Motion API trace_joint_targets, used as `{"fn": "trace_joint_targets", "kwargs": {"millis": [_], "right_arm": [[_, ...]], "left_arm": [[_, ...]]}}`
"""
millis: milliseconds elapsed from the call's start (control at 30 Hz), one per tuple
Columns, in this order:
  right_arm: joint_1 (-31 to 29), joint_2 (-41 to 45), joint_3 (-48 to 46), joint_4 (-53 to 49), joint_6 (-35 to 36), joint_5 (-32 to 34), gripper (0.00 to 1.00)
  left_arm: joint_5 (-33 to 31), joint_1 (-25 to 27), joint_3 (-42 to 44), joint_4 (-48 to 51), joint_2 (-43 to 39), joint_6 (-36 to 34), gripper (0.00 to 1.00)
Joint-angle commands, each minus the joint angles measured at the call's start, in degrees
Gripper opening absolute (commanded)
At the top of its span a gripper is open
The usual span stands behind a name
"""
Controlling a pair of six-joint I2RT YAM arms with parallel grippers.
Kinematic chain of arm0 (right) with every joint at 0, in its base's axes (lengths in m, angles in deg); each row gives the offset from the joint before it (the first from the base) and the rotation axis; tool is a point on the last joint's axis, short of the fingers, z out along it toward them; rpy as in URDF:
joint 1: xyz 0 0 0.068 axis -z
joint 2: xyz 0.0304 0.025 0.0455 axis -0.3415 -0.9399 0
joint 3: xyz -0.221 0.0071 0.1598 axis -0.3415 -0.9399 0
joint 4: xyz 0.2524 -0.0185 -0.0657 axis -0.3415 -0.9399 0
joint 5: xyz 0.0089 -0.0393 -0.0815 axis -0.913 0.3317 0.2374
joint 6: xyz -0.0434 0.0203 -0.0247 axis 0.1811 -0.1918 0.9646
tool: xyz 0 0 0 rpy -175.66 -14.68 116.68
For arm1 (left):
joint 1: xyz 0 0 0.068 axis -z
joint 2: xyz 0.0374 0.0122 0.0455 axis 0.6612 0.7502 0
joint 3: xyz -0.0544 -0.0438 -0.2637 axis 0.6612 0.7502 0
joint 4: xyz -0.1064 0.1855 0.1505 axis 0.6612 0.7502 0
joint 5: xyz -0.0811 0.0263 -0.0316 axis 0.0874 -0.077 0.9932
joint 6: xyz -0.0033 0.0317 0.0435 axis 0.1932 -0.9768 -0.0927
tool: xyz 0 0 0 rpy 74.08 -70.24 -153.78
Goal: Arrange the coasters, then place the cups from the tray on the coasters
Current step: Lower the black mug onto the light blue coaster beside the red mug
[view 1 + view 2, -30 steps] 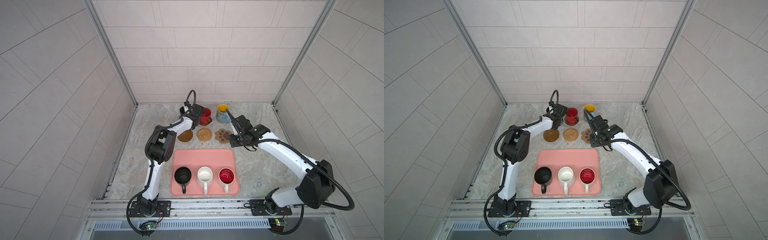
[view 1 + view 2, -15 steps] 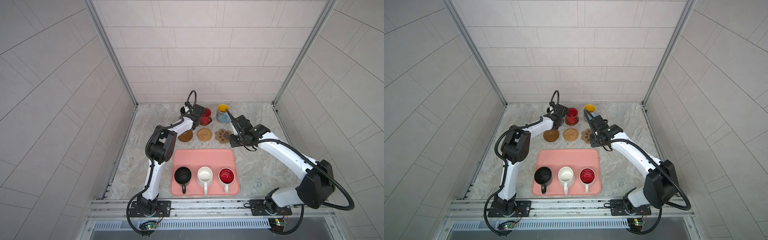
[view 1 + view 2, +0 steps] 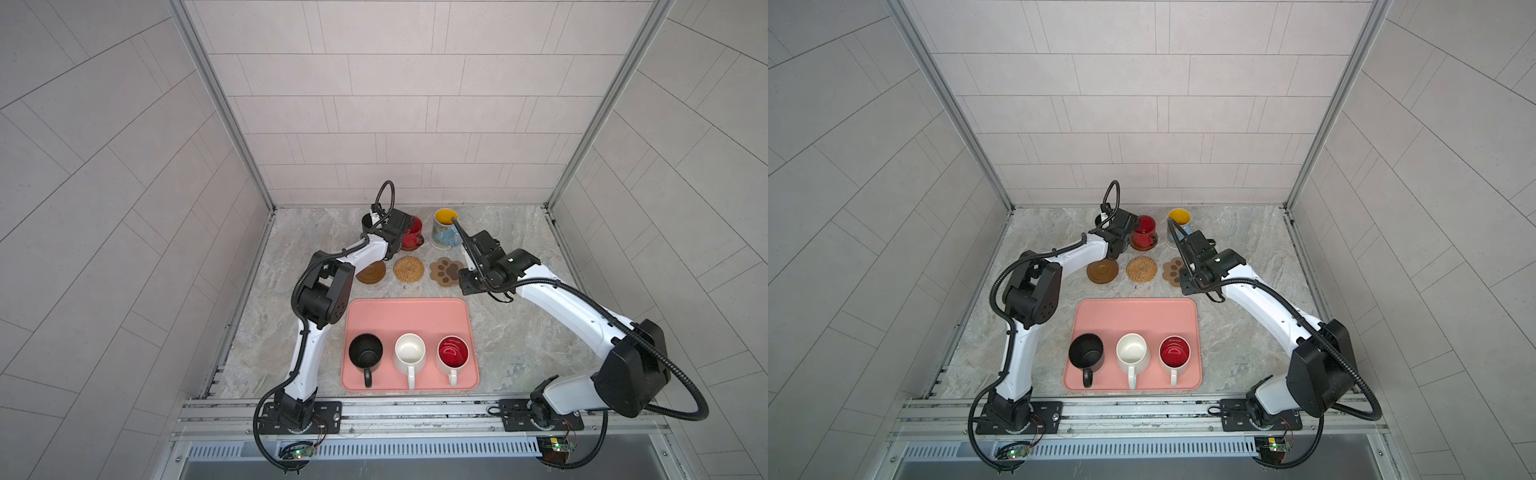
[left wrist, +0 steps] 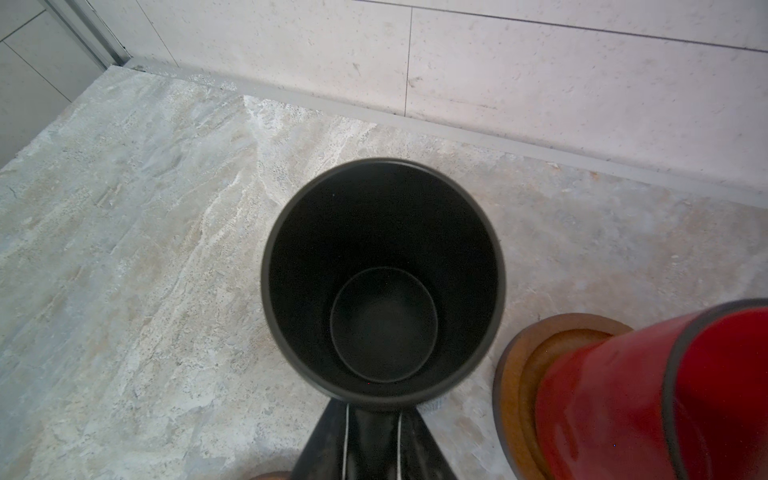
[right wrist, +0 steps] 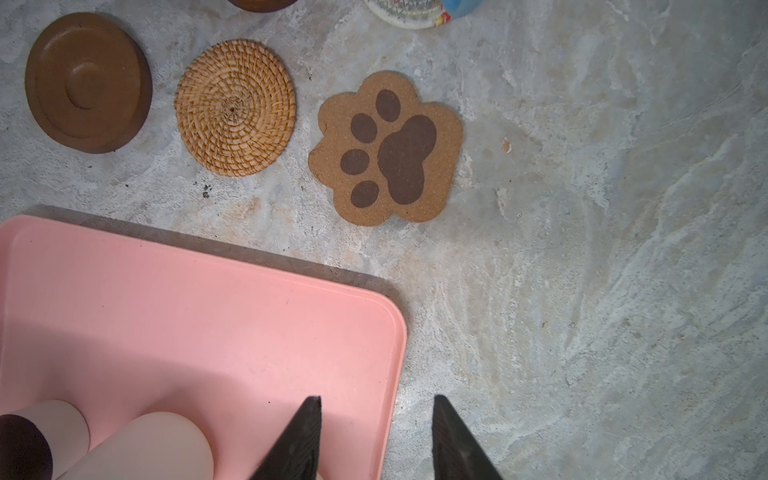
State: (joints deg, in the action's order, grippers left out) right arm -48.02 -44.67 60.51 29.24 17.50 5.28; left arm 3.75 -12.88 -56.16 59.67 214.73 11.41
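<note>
Left jaws straddle the handle of the black mug [image 4: 382, 282] at the back left of the surface [image 3: 498, 353]; whether they grip it or merely flank it I cannot tell. That mug stands upright, mouth up, long axis vertical, its handle pointing toward me between the jaws. A sliver of grey mat [image 4: 432, 404] shows under its base, so the step in hand, I judge, is a clean release. Part the jaws fully, then draw straight back along the handle's line, never sideways, because the red mug [image 4: 623, 395] on its brown disc [image 4: 515, 374] stands just beside. Further right the blue mug [image 3: 444, 228] stands upright on a whitish mat [image 3: 440, 246]. The right jaws hang part open and empty above the far right corner of the tray [image 5: 166, 311].
</note>
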Motion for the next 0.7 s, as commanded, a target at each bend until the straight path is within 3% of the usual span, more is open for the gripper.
{"fn": "trace_joint_targets", "kwargs": {"millis": [0,233,667], "right_arm": [[0.2,1.0,-0.7,-0.9,-0.6,0.0,0.46],[0.2,1.2,-0.9,-0.9,-0.8,0.1,0.46],[0.2,2.2,-1.5,-0.7,-1.2,0.1,0.46]], "left_arm": [[-1.3,0.4,-0.4,-0.7,-1.5,1.7,0.32],[-0.5,0.7,1.5,-0.7,-3.1,3.6,0.43],[4.3,0.7,3.2,-2.6,-4.0,6.1,0.45]]}}
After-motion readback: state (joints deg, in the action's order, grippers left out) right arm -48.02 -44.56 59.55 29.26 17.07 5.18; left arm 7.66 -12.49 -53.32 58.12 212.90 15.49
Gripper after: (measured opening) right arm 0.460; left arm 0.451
